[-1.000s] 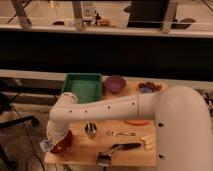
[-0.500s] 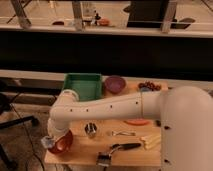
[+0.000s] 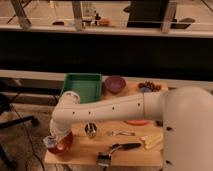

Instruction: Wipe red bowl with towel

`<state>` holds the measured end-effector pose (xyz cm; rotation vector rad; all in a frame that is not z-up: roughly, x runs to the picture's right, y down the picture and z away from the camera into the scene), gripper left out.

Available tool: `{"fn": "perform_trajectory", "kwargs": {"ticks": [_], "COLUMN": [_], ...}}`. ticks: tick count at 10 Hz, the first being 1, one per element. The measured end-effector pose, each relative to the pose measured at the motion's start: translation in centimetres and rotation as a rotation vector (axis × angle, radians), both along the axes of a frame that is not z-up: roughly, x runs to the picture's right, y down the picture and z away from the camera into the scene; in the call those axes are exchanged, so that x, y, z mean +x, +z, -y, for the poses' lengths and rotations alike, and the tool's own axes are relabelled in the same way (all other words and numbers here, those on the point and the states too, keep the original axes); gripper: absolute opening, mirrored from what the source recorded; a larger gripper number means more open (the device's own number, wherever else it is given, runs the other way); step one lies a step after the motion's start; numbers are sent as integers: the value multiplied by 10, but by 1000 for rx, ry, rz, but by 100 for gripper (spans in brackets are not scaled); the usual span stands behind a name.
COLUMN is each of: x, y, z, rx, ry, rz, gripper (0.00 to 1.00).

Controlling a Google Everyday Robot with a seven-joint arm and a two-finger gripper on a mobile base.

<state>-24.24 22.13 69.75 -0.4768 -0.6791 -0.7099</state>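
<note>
The red bowl (image 3: 64, 144) sits at the front left corner of the wooden table (image 3: 132, 147). My gripper (image 3: 53, 141) is down at the bowl's left rim, at the end of the white arm (image 3: 100, 107) that reaches in from the right. A pale bit of towel (image 3: 51, 143) shows at the gripper, against the bowl. The bowl's inside is mostly hidden by the arm's wrist.
A green tray (image 3: 82, 86) stands at the back left, a purple bowl (image 3: 115, 83) beside it, and dark grapes (image 3: 148, 86) further right. A metal cup (image 3: 90, 129), a utensil (image 3: 121, 133), a black-handled brush (image 3: 117, 150), an orange plate (image 3: 136, 122) and yellow sticks (image 3: 151, 140) lie on the front half.
The gripper has shifted slightly over the red bowl's left side. The other things have not moved.
</note>
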Motion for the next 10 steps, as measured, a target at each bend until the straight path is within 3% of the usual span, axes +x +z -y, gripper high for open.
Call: {"fn": "perform_trajectory", "kwargs": {"ticks": [5,9,10], "x": [5,4,4], "y": [-10,-14,-15], "z": [6,4,3], "rx": [43,55,56], "ry": [12,9,5], "rz": [-10,-10,-16], "gripper": [0,0,4]}}
